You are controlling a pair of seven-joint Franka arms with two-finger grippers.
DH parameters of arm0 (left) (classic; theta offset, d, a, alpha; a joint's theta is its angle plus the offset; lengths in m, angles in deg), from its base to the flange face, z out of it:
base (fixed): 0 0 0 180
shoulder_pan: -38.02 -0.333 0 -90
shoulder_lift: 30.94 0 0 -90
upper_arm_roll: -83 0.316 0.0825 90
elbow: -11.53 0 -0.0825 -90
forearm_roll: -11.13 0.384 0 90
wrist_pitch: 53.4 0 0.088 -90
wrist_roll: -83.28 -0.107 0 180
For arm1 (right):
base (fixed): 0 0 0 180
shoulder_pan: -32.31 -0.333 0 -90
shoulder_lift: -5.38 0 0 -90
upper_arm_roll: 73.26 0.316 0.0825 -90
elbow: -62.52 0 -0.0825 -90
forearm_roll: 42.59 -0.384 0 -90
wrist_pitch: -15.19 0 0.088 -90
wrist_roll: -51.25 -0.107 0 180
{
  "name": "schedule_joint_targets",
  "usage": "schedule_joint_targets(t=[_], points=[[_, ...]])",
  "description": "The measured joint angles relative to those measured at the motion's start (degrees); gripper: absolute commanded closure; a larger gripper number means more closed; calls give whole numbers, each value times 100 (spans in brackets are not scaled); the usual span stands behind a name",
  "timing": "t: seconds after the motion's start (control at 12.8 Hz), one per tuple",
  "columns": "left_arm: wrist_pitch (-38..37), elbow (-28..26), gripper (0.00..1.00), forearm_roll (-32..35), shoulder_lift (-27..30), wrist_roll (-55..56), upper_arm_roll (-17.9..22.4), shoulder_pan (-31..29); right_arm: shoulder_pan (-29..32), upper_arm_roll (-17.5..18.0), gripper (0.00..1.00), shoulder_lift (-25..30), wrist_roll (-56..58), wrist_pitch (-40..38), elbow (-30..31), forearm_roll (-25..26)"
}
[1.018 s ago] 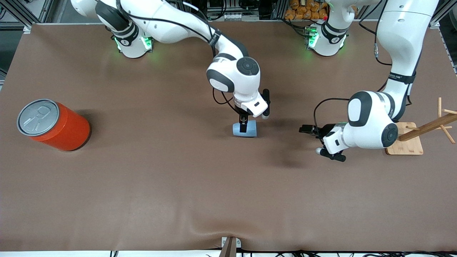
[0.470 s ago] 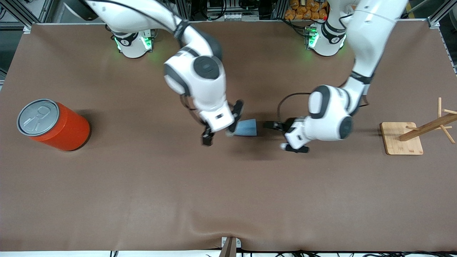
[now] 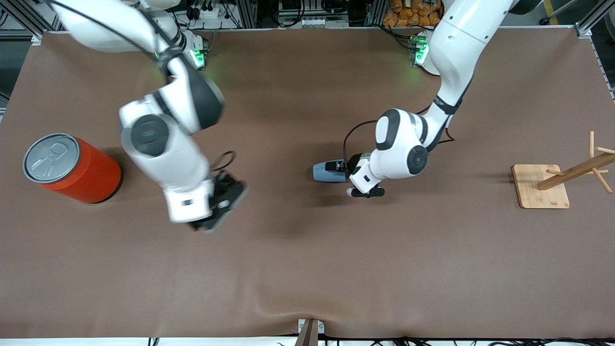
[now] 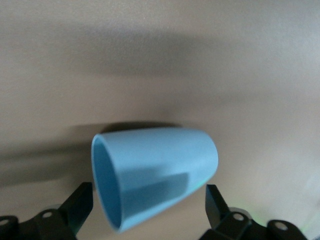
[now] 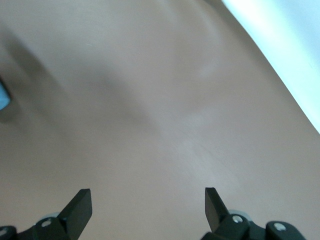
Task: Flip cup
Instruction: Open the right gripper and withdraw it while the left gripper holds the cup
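Observation:
The small light-blue cup (image 3: 321, 173) lies on its side on the brown table near the middle. My left gripper (image 3: 335, 170) is low at the cup, open, but not yet around it. In the left wrist view the cup (image 4: 155, 167) is just beyond the open fingertips (image 4: 82, 202) of my left gripper (image 4: 148, 205), and its darker inside shows. My right gripper (image 3: 218, 204) is open and empty over bare table between the cup and the orange can. In the right wrist view my right gripper (image 5: 147, 205) has only table under it.
A big orange can (image 3: 72, 168) with a grey lid stands toward the right arm's end of the table. A wooden rack (image 3: 574, 170) on a square base (image 3: 543, 193) stands toward the left arm's end.
My right gripper has left the cup and swung away toward the can. My left gripper has moved in from the rack's side and is now just short of the cup.

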Motion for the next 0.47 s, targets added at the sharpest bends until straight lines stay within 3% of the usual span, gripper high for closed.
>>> schedule_joint_targets(t=[0.16, 0.47], points=[[226, 119, 100, -59, -128, 140, -10, 160, 175, -367, 0, 45, -25, -205, -2, -29], [252, 327, 100, -14, -70, 221, 69, 180, 259, -1733, 0, 277, -55, -225, -43, -847]])
